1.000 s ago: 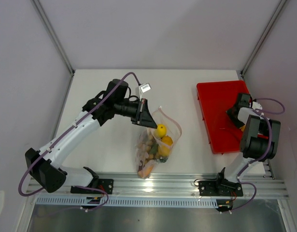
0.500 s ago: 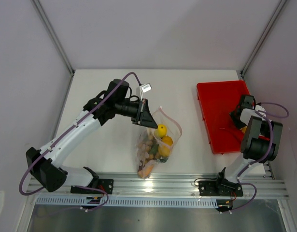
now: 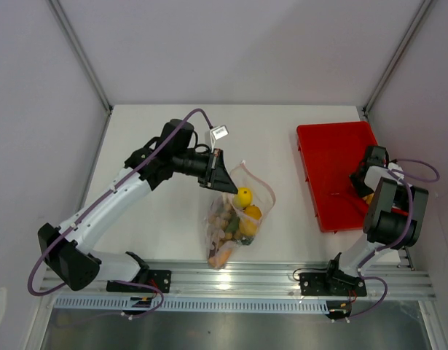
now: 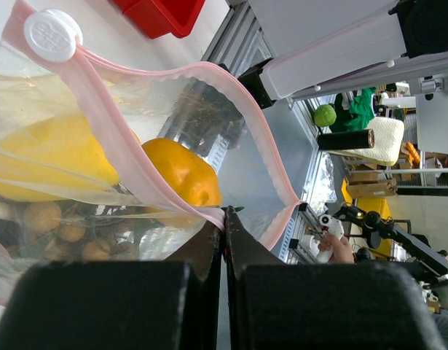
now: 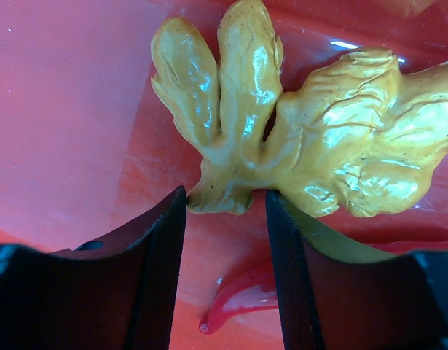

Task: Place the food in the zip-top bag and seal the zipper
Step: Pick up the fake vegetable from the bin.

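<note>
The clear zip-top bag (image 3: 233, 219) hangs from my left gripper (image 3: 222, 181), which is shut on its pink zipper strip (image 4: 136, 168). The mouth gapes open, and a white slider (image 4: 52, 33) sits at one end of the strip. Inside are a yellow lemon (image 4: 56, 157), an orange-yellow pepper (image 4: 181, 169) and several smaller foods. My right gripper (image 3: 360, 186) is low in the red tray (image 3: 325, 146) and open (image 5: 225, 200). The stem end of a mustard-yellow lumpy toy food (image 5: 282, 138) lies between its fingertips. A red chili tip (image 5: 242, 302) lies between the fingers.
The red tray stands at the right side of the white table, close to the right wall. A metal rail (image 3: 282, 277) runs along the near edge under the bag. A white tag (image 3: 219, 133) hangs off the left wrist cable.
The right wrist has shifted slightly right and nearer over the tray. The left arm and the bag have stayed put.
</note>
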### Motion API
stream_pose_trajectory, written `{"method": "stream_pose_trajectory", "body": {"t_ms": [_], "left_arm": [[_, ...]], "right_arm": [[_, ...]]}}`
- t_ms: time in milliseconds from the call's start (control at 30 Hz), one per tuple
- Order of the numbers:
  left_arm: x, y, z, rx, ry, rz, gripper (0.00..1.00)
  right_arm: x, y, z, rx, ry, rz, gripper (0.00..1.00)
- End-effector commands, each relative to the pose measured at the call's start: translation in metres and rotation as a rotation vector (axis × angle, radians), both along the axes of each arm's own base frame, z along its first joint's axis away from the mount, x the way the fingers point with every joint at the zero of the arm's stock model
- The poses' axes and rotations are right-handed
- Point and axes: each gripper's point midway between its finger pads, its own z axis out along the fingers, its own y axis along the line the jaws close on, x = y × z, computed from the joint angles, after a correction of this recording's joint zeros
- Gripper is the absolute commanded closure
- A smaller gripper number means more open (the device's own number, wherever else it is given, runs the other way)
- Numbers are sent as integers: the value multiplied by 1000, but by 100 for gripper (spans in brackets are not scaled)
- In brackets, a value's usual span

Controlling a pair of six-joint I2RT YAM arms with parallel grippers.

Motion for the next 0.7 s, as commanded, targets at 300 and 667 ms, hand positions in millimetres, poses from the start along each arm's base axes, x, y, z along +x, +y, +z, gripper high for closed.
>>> {"method": "stream_pose_trajectory", "body": {"t_ms": [300,667], "left_arm": [[-10,0,21,-80,-58,-38,99],[-7,0,22,-76,-61,-14,99]], "right_arm": [[-38,19,-45,112,171,70,97],[-7,55,-3,50,62,250,100]]}}
